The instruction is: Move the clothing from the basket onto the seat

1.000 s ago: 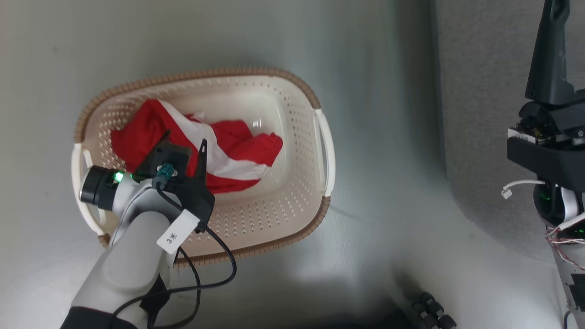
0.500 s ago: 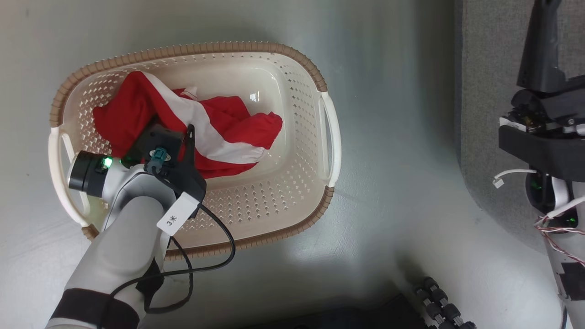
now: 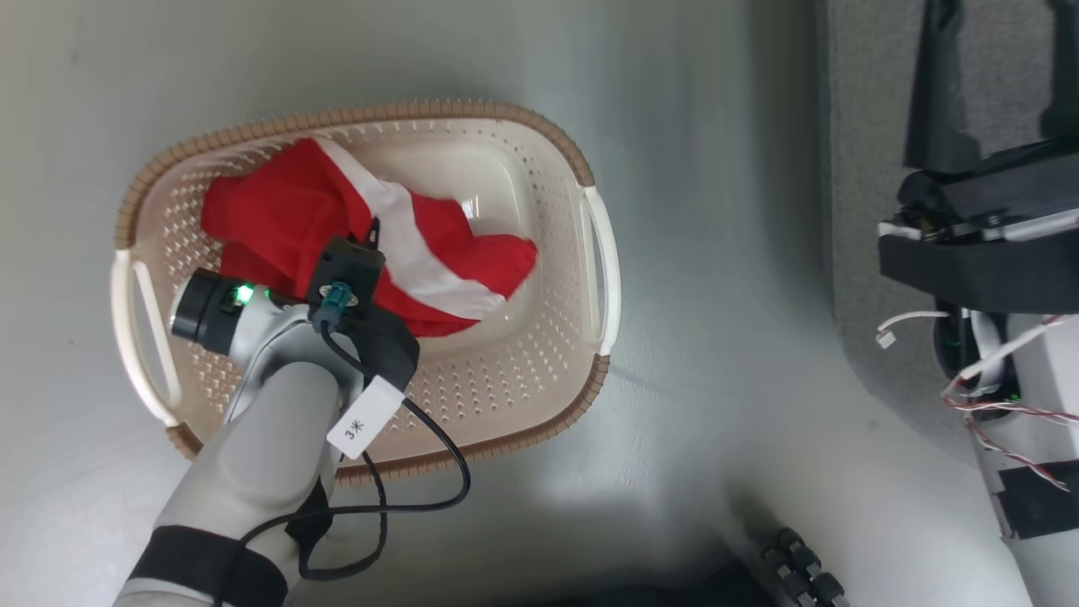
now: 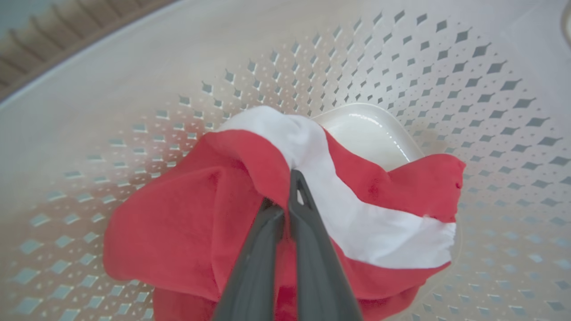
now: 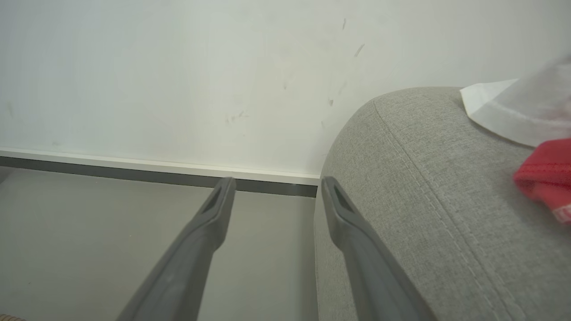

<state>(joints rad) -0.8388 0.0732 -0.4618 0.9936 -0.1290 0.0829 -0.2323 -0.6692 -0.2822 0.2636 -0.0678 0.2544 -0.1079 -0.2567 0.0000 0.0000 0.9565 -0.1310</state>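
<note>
Down in the basket (image 3: 421,110), toward its left end, the left gripper (image 4: 287,185) is pinched tight on a fold of the clothing (image 4: 187,214). The cloth bunches round the fingers but is not yet clear of the walls. Beside the seat (image 5: 401,187), the right gripper (image 5: 274,191) hangs spread and empty. One red-and-white garment (image 5: 542,176) lies on the seat, so the job looks partly done. This piece needs carrying across.

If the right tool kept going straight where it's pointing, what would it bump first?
Probably the wall, down by its dark baseboard. The right tool points past the grey sofa, whose rounded edge sits close beside one finger, so it might brush that first. Depth is unclear.
</note>
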